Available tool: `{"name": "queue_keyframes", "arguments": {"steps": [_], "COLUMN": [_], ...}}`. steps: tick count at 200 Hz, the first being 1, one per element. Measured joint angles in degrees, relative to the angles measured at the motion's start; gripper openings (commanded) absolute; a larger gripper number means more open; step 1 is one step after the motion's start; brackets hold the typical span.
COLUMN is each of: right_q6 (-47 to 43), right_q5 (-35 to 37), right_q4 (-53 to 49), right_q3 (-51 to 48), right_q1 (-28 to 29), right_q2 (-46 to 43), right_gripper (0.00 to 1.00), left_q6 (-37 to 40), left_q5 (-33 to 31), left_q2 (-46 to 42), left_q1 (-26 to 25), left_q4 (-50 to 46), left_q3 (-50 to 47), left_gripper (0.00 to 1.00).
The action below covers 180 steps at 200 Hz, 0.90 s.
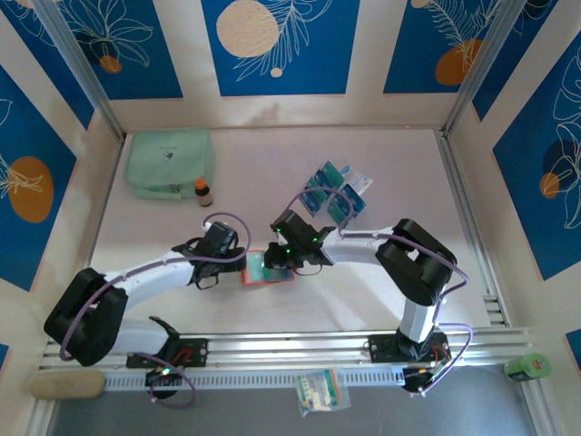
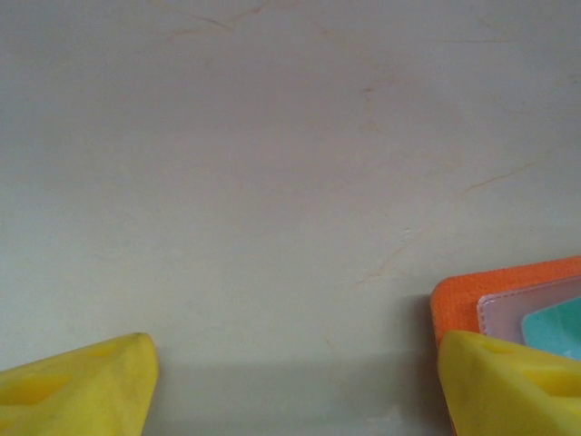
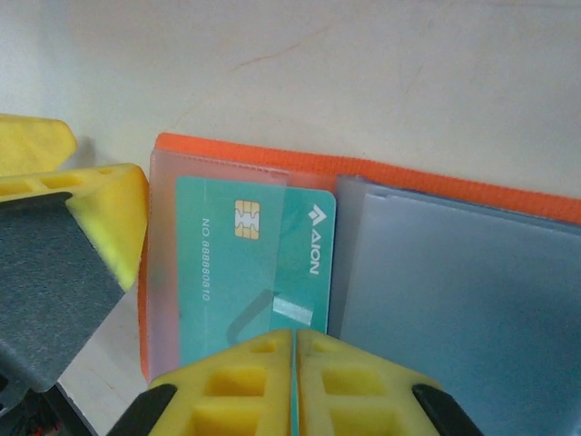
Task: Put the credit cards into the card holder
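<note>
Right claw [image 3: 295, 338] clenched on flat teal card [image 3: 250, 263] | card in frosted pocket of orange wallet [image 3: 227, 153] | left claw [image 2: 295, 352] released

— What's far left on the table [image 1: 381, 282]?
— A mint-green pouch [image 1: 169, 162], a small orange-capped bottle [image 1: 203, 193] just beside it.
— Near edge?
— A printed packet [image 1: 320, 391] in the middle, a green roll [image 1: 527, 367] far right.
</note>
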Motion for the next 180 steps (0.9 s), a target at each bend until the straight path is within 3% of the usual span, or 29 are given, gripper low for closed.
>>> {"name": "queue_keyframes", "arguments": {"steps": [180], "right_q6": [3.02], "right_q5": [-0.48], "right_q4": [1.66], "right_q3": [2.29], "right_q1": [2.45], "right_q2": [4.17], "right_gripper": [0.05], "left_q6": [-0.15], "left_q5": [-0.02], "left_q2": [0.94], "left_q1": [0.09], "left_q4": [1.16], "left_q3": [-1.36], "left_gripper": [0.81]}}
